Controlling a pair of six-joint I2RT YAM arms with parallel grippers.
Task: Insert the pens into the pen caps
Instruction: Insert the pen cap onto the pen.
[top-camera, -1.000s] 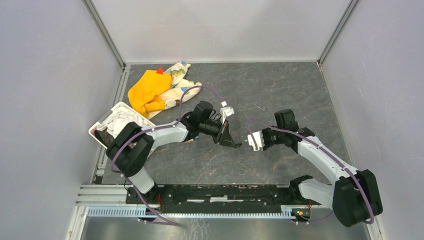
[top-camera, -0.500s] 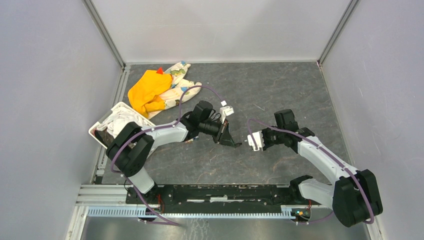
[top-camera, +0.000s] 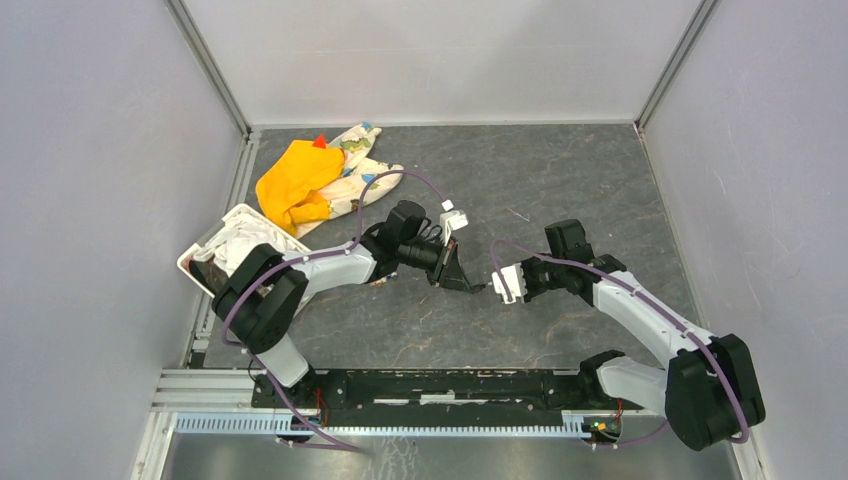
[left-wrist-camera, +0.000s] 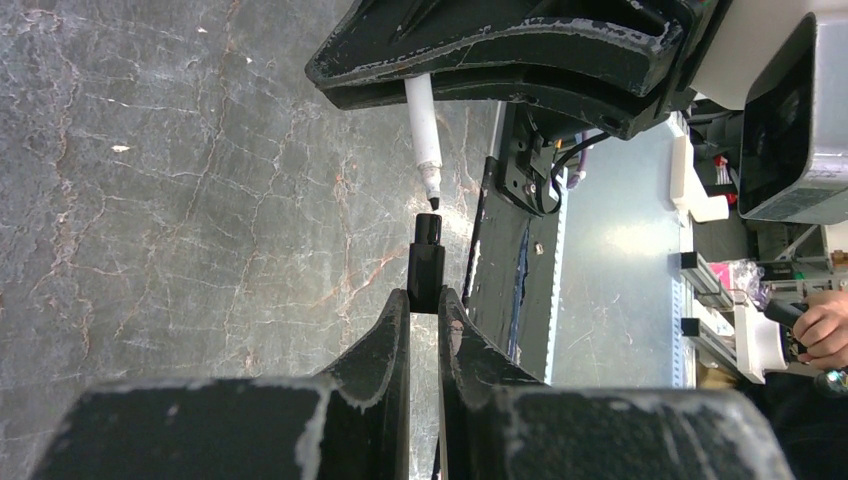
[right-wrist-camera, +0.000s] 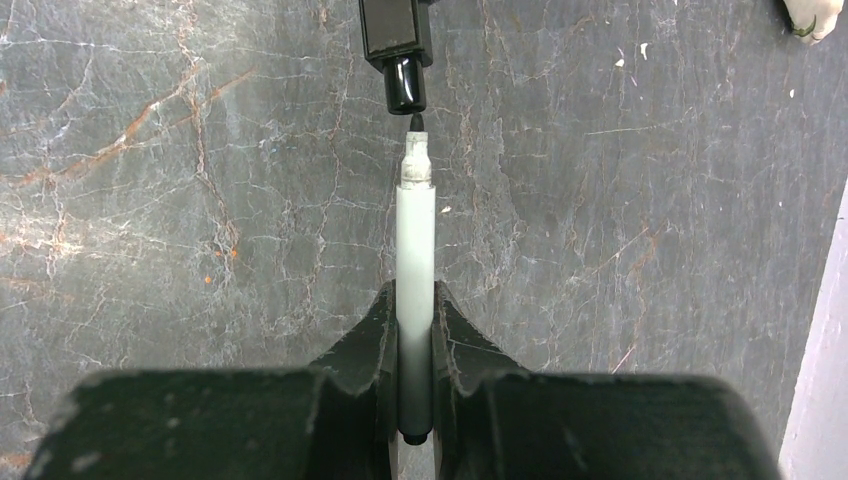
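My left gripper (top-camera: 472, 287) is shut on a short dark pen cap (left-wrist-camera: 425, 265), which sticks out past its fingertips (left-wrist-camera: 400, 320). My right gripper (top-camera: 500, 284) is shut on a white-barrelled pen (right-wrist-camera: 415, 240) with a black tip. The two grippers face each other above the middle of the table. In the right wrist view the pen's tip sits just short of the cap's open end (right-wrist-camera: 403, 85), in line with it. In the left wrist view the pen (left-wrist-camera: 424, 140) points down at the cap with a small gap. A few other pens lie under the left arm.
An orange cloth (top-camera: 295, 180) and a patterned cloth (top-camera: 358, 160) lie at the back left. A white tray (top-camera: 197, 252) with white material stands at the left edge. A thin line shows behind the grippers.
My right gripper has moved a little to the left with the pen, narrowing the gap to the cap. The left arm has hardly moved.
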